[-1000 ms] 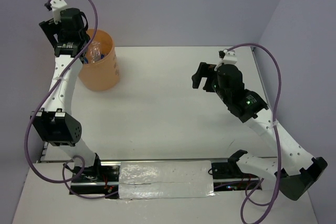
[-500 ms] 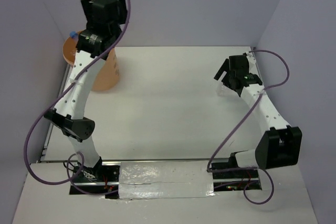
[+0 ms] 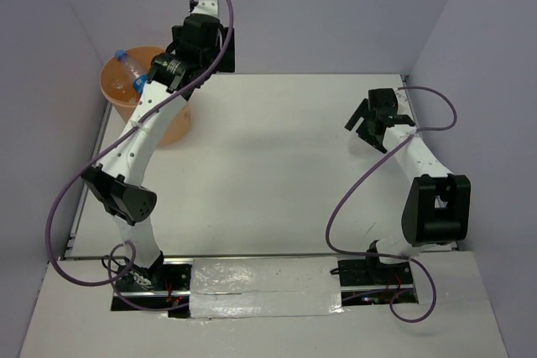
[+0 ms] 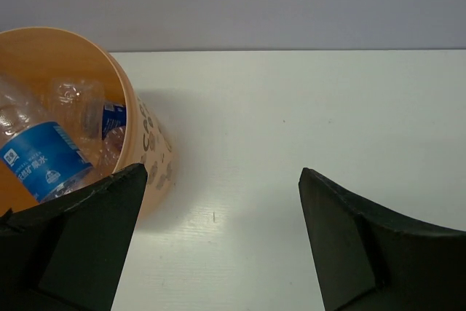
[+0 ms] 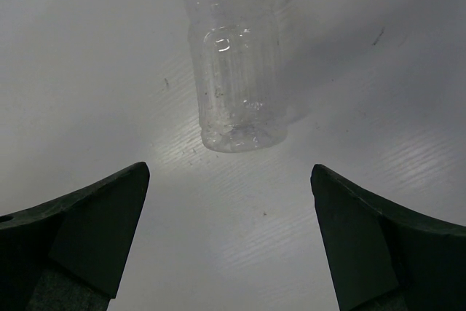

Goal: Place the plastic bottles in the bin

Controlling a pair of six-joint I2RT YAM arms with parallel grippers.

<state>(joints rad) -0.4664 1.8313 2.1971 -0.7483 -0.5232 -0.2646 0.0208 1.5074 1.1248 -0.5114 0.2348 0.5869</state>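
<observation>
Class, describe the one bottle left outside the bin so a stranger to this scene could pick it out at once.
Go to the right side of the white table, where the right gripper hangs open. Just ahead of its fingertips a clear ribbed plastic bottle lies on the bare tabletop. Unlike the other bottles, including the blue-labelled one, it is not in the orange bin.

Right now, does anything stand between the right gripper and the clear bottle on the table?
Nothing visible does. The open right gripper faces the base of the clear plastic bottle, and only bare table shows between them. They do not touch.
</observation>
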